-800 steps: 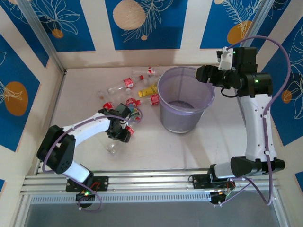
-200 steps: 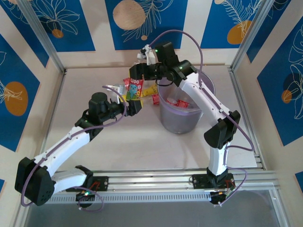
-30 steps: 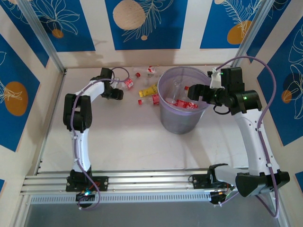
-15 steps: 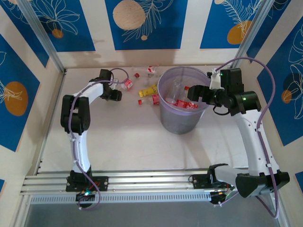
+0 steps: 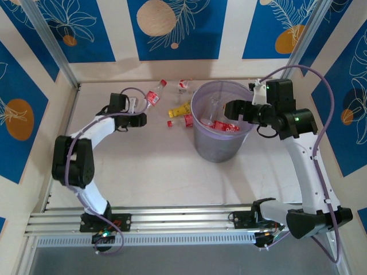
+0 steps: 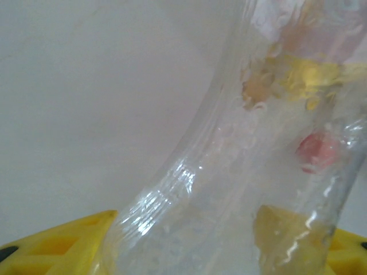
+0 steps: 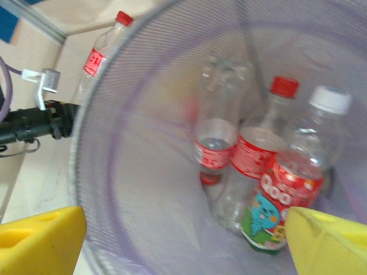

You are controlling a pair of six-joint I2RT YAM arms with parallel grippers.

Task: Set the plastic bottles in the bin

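Observation:
In the top view my left gripper (image 5: 137, 106) reaches to the back left of the table, shut on a clear plastic bottle (image 5: 152, 95) with a red label and red cap, tilted up off the table. In the left wrist view that bottle (image 6: 229, 172) sits between my yellow fingers (image 6: 57, 246). My right gripper (image 5: 231, 109) hangs open over the lavender bin (image 5: 218, 146), nothing between its fingers (image 7: 40, 240). Several bottles (image 7: 261, 149) lie inside the bin (image 7: 143, 217). A yellow bottle (image 5: 179, 110) and a red-labelled one (image 5: 187, 119) lie left of the bin.
Another small bottle (image 5: 183, 86) lies near the back wall, and the red-labelled bottle by the yellow one has a red cap. Walls close the table at the back and sides. Bare table stretches in front of the bin.
My left gripper has gripped the red-capped bottle and drawn it left and up, so it now tilts. The right gripper has stayed open over the bin.

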